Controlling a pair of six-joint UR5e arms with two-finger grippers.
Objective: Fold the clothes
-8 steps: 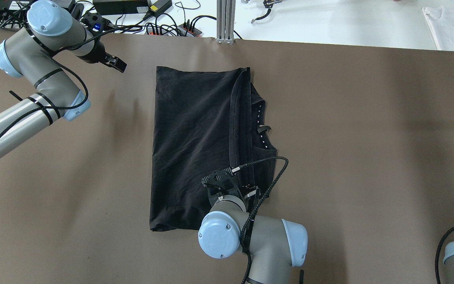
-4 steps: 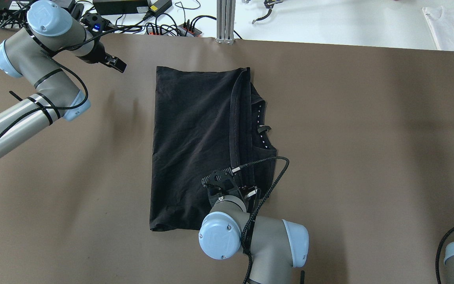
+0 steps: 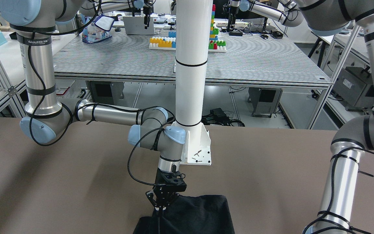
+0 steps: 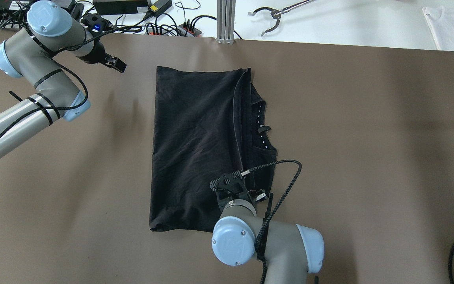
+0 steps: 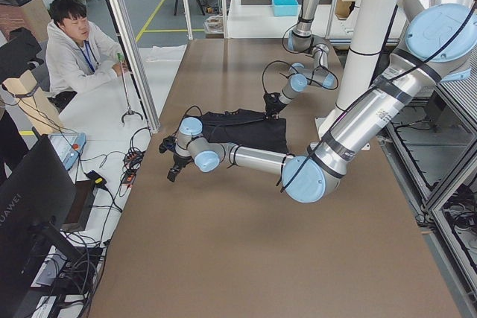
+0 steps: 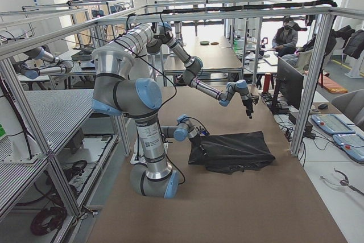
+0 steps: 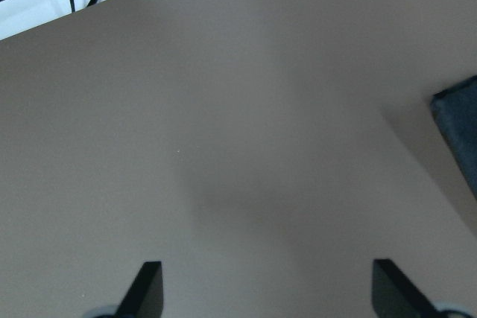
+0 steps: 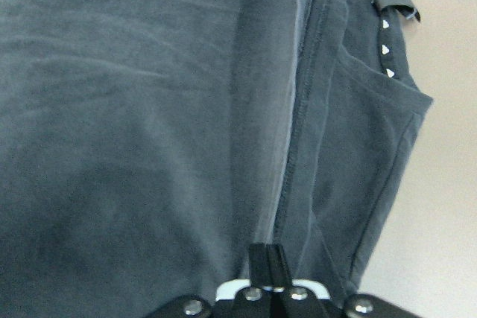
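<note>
The clothes (image 4: 195, 142) are one black garment lying folded in the middle of the brown table, with the collar and its label showing at the right side. My right gripper (image 3: 159, 208) stands over the near right part and is shut on the folded hem edge (image 8: 298, 109); the right wrist view shows its fingertips (image 8: 266, 255) pressed together on the fabric. My left gripper (image 4: 117, 65) hovers open over bare table to the far left of the garment. The left wrist view shows its fingers (image 7: 149, 292) spread wide and a garment corner (image 7: 458, 121) at the right edge.
A white pole with its base plate (image 3: 198, 152) stands at the robot's side of the table. Beyond the far edge lie cables and a power strip (image 4: 164, 27), a metal post (image 4: 226, 19), a grabber tool (image 4: 274, 15) and a white garment (image 4: 453, 27). A person (image 5: 74, 50) sits there.
My right arm has shifted toward the near right, and the folded hem has slid slightly right with it. The grabber tool on the white bench has moved. The left arm stayed still.
</note>
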